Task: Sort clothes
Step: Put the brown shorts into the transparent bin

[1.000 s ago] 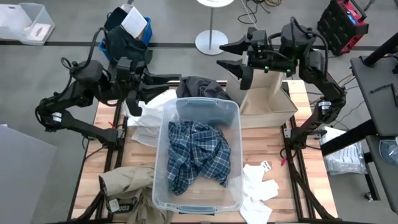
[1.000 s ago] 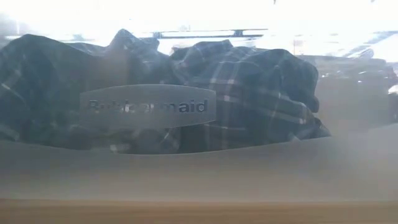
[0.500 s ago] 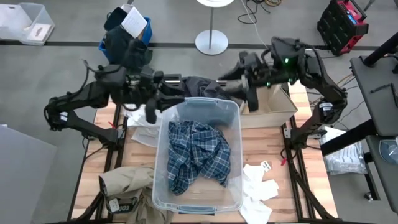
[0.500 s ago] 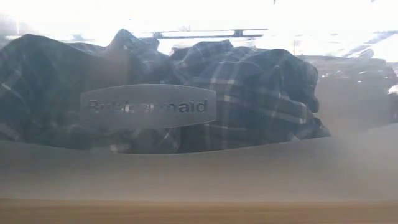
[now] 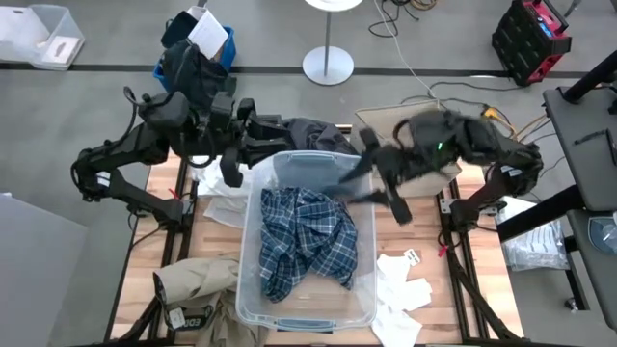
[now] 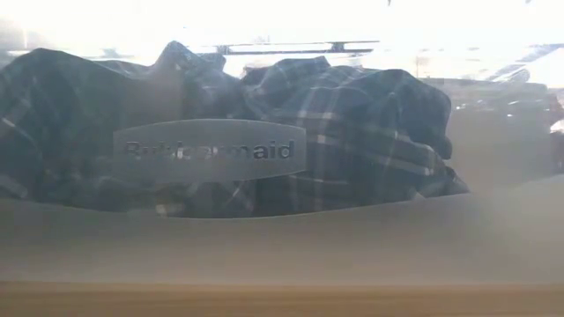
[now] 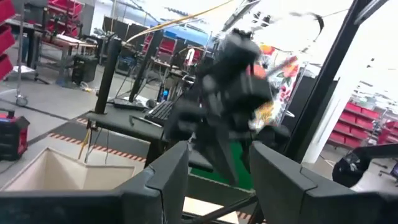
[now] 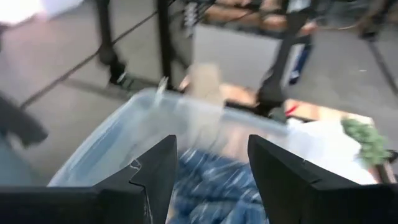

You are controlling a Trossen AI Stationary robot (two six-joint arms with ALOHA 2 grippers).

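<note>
The blue-and-white plaid shirt [image 5: 307, 241] lies crumpled inside the clear plastic storage bin [image 5: 253, 253] in the middle of the wooden table [image 5: 418, 226]. A dark grey piece [image 5: 313, 135] lies behind the bin, a tan khaki piece [image 5: 198, 281] at its left front corner, small white pieces [image 5: 400, 289] to its right. The right gripper [image 5: 376, 189], fingers parted and empty, hangs over the bin's right rim. The left gripper [image 5: 249, 145], also spread and empty, is at the bin's far left corner.
</note>
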